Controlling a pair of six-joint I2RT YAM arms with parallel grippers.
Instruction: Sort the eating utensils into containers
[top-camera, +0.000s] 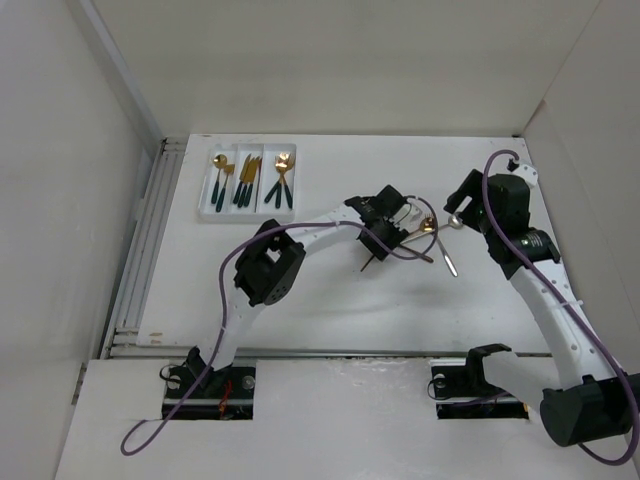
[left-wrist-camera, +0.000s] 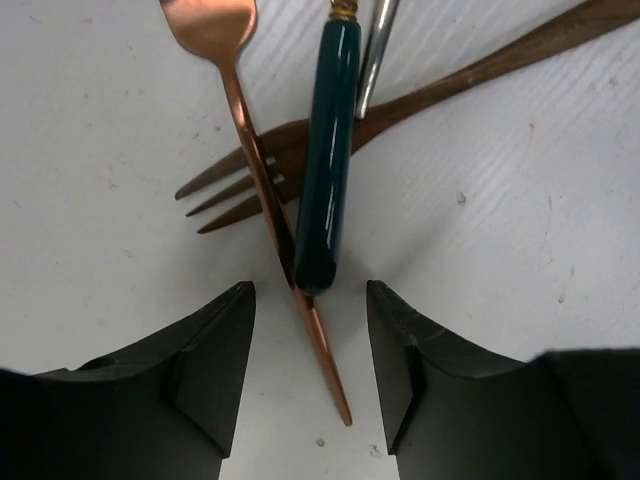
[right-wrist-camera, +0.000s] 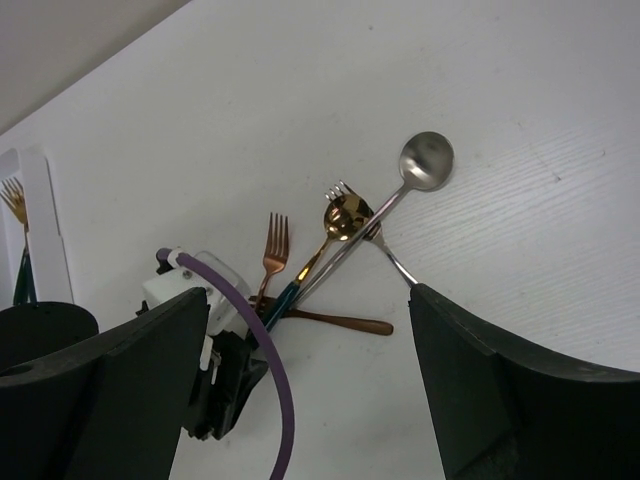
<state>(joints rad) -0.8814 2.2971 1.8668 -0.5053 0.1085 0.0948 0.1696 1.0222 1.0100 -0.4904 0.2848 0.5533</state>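
A small heap of eating utensils (top-camera: 425, 238) lies right of the table's middle. My left gripper (left-wrist-camera: 310, 300) is open low over the table, its jaws on either side of the copper fork's (left-wrist-camera: 232, 90) thin handle without touching it. A gold spoon's dark green handle (left-wrist-camera: 325, 170) lies across that fork, over a dark brown fork (left-wrist-camera: 420, 95). My right gripper (right-wrist-camera: 305, 295) is open above the heap, holding nothing. Below it lie a silver spoon (right-wrist-camera: 425, 160), the gold spoon (right-wrist-camera: 345, 220) and a silver fork (right-wrist-camera: 392, 262). The white three-compartment tray (top-camera: 207, 200) holds several utensils.
The left arm (top-camera: 300, 230) reaches across the table's middle to the heap, its purple cable (right-wrist-camera: 255, 330) looping in front of the right wrist camera. White walls close in the table at the back and both sides. A metal rail (top-camera: 140, 260) runs along the left edge.
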